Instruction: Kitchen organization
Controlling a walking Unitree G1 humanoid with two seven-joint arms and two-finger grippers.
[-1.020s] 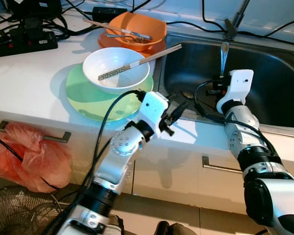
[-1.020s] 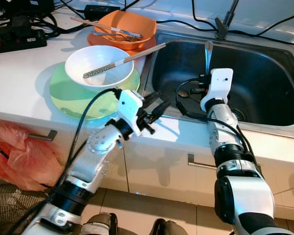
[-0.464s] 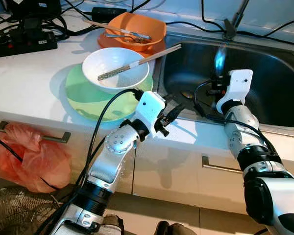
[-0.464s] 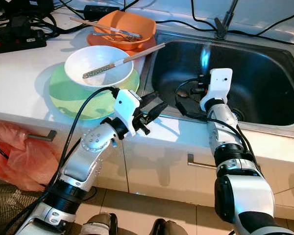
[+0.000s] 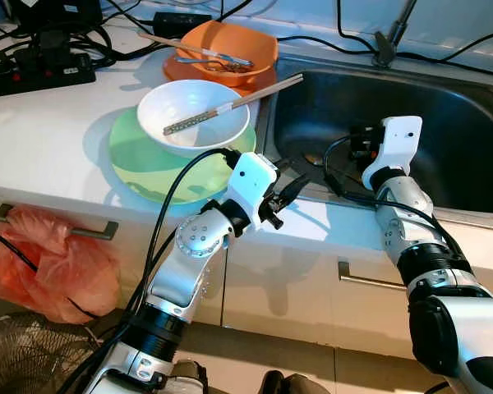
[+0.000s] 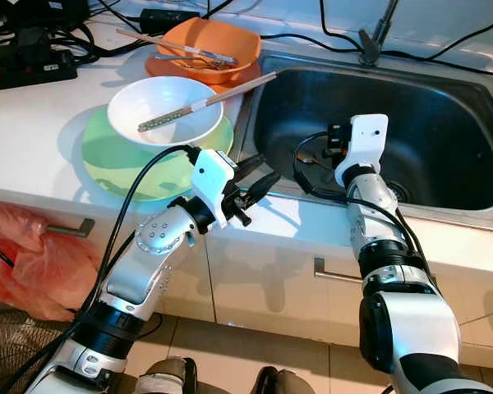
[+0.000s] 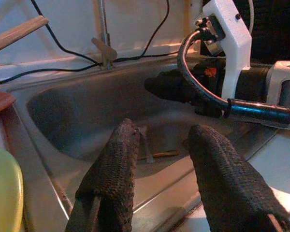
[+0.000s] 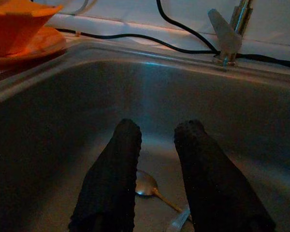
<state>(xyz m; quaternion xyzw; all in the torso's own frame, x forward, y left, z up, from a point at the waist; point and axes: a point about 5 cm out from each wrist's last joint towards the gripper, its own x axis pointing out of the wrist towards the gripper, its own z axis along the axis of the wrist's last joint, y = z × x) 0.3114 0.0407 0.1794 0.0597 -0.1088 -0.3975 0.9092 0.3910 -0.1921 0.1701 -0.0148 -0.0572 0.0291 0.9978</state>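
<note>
My right gripper (image 8: 157,128) hangs open over the steel sink (image 5: 468,98), with nothing between its fingers. A metal spoon (image 8: 146,184) lies on the sink bottom just below them. My left gripper (image 5: 292,184) is open and empty at the sink's front left rim, pointing towards the right arm. A white bowl (image 5: 181,98) with chopsticks (image 5: 230,107) across it sits on a green plate (image 5: 140,164) on the counter. Behind it an orange bowl (image 5: 238,41) holding cutlery stands on an orange plate.
The tap (image 5: 392,39) rises behind the sink. A black power strip (image 5: 41,70) and cables lie at the counter's back left. A red plastic bag (image 5: 57,263) hangs at the drawer handle below the counter edge.
One second ago the right gripper held a spoon upright over the sink; it has let go and the spoon now lies in the sink. The left arm has drawn back slightly.
</note>
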